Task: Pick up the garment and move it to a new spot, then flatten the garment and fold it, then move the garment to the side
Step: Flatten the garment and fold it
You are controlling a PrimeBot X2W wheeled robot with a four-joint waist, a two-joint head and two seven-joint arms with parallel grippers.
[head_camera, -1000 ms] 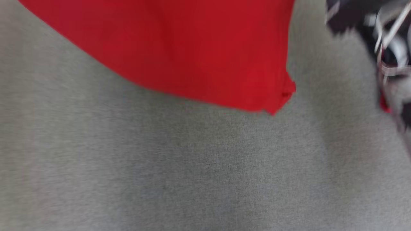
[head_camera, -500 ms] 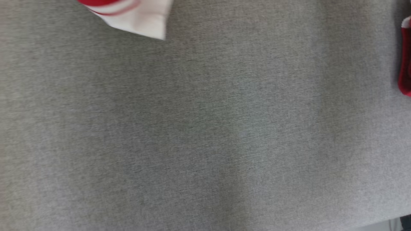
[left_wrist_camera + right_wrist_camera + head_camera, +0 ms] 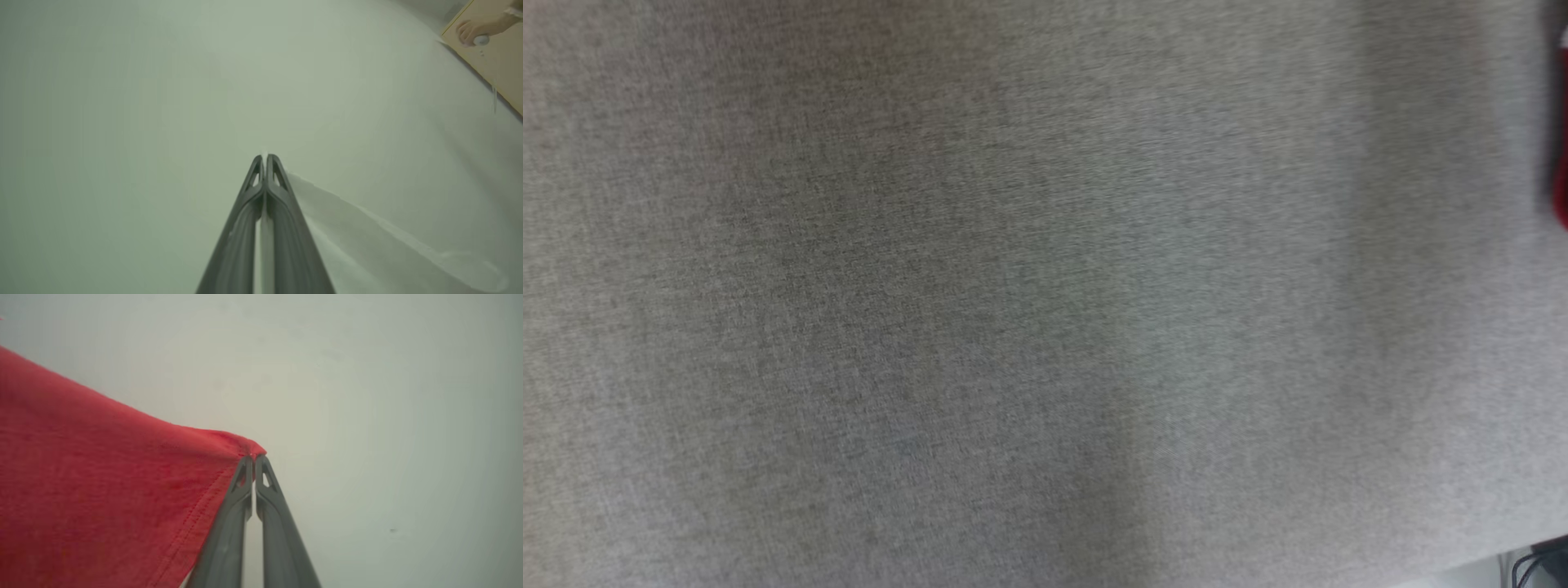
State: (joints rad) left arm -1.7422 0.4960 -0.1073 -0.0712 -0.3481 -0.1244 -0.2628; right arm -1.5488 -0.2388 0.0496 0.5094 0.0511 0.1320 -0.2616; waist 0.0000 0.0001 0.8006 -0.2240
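Note:
The garment is red with a white part. In the right wrist view my right gripper (image 3: 254,456) is shut on a hemmed corner of the red garment (image 3: 102,490), which spreads away to the left. In the left wrist view my left gripper (image 3: 264,156) is shut, with a bit of white cloth (image 3: 367,237) pinched at its tips and trailing to the lower right. The head view catches a blurred red sliver of another thing (image 3: 1561,188) at the right edge, over the grey table (image 3: 1013,327).
The grey fabric-covered table ends at the head view's lower right, where dark cables (image 3: 1535,565) lie beyond the edge. In the left wrist view a tan surface (image 3: 498,61) shows at the upper right, with part of a person (image 3: 476,28) on it.
The red cloth that covered the top of the head view a second ago has left it upward. Its white part followed half a second ago, and a red sliver of another thing stays at the right edge.

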